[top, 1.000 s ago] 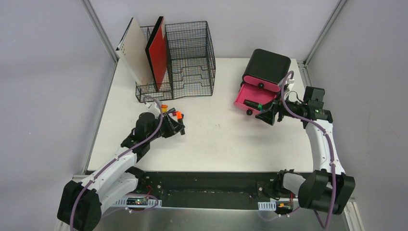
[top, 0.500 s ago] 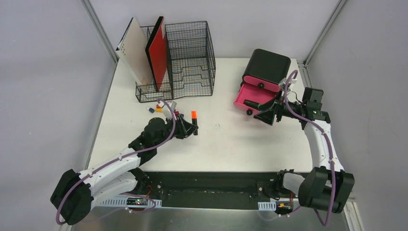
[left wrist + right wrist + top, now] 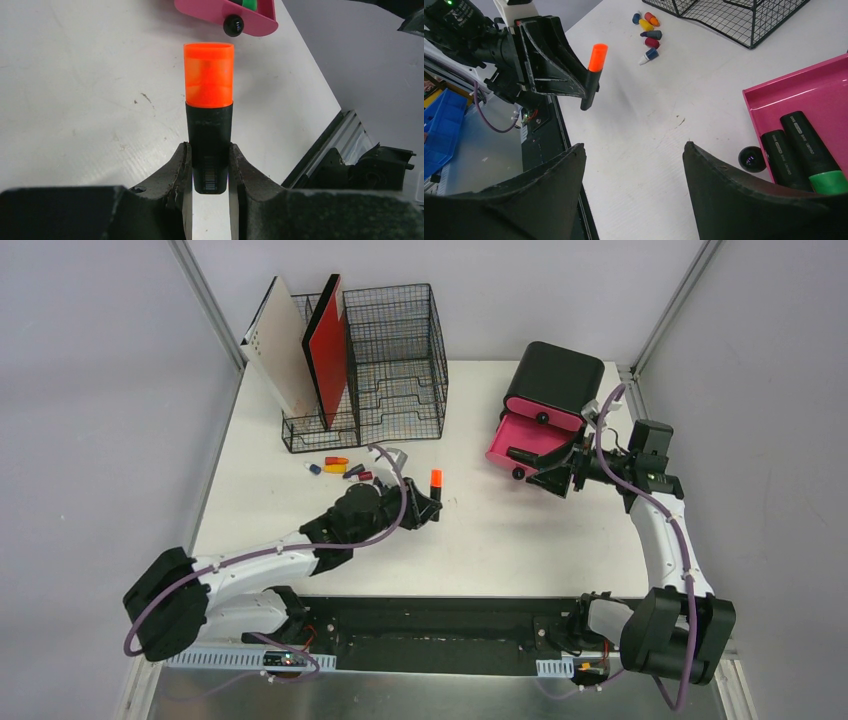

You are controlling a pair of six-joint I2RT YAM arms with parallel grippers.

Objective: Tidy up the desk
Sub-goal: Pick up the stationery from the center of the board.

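White tabletop (image 3: 480, 530) with metal-framed edges across the middle of the top view, reaching from the arm bases at 6 o'clock to the back wall at 12. Near its centre, the left pincer (image 3: 428, 508), narrowed onto a black marker (image 3: 208, 125) with an orange cap (image 3: 208, 75); grips the black barrel low down between both fingers, cap end well past the fingertips, marker clear of the surface. At 10 o'clock from there, loose on the tabletop, a small cluster of coloured pieces (image 3: 338, 467), just in front of a black wire-mesh organizer (image 3: 395, 350) at 11 o'clock. In the organizer's left slots, on edge, a red board (image 3: 328, 345) and a white board (image 3: 280, 350). At 2 o'clock, a black box (image 3: 553, 375) with a pink drawer (image 3: 520, 440) standing open; inside it, two black highlighters (image 3: 785, 159) side by side, one with a green cap, and on the drawer front a black knob (image 3: 751, 158). Just beside that drawer, toward 3 o'clock, the right pincer (image 3: 633, 150), spread wide, holding nothing, hovering above the tabletop.
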